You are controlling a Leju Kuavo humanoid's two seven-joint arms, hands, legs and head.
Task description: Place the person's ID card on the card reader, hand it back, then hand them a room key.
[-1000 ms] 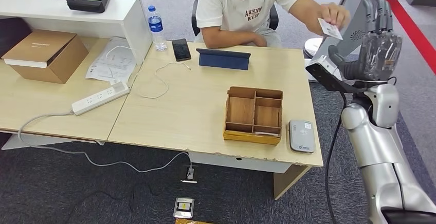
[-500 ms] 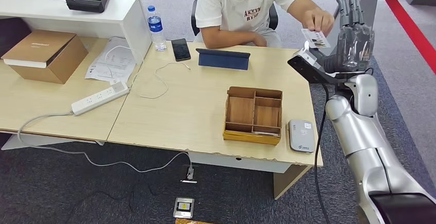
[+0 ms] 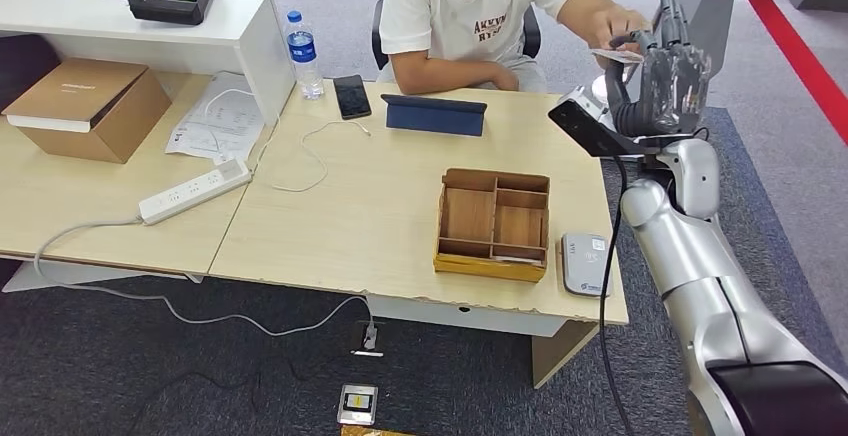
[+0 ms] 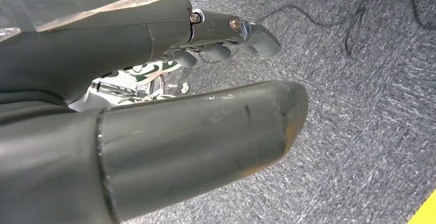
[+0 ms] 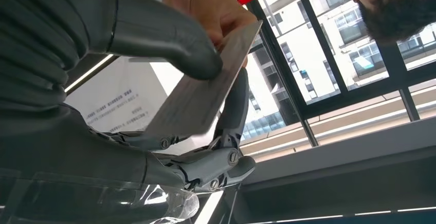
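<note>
The person's hand [image 3: 612, 26] holds out a pale ID card [image 3: 618, 55] beyond the desk's far right corner. My right hand [image 3: 667, 78] is raised at the card. In the right wrist view my thumb presses on the ID card [image 5: 198, 98] with my fingers [image 5: 231, 111] under it, while the person's hand [image 5: 205, 8] still holds its far end. The grey card reader [image 3: 586, 264] lies near the desk's front right edge, beside a wooden divided tray [image 3: 491, 268]. My left hand [image 4: 128, 44] hangs over grey carpet, holding nothing, its fingers apart.
A blue tablet [image 3: 435, 114], a phone [image 3: 352, 96] and a water bottle [image 3: 303, 54] lie along the desk's far side in front of the seated person. A power strip [image 3: 195, 191] with cables and a cardboard box [image 3: 90, 106] lie to the left.
My right hand has moved left and closer to the person's hand. The card went from tilted upright to nearly flat, and my thumb and fingers have come onto it.
</note>
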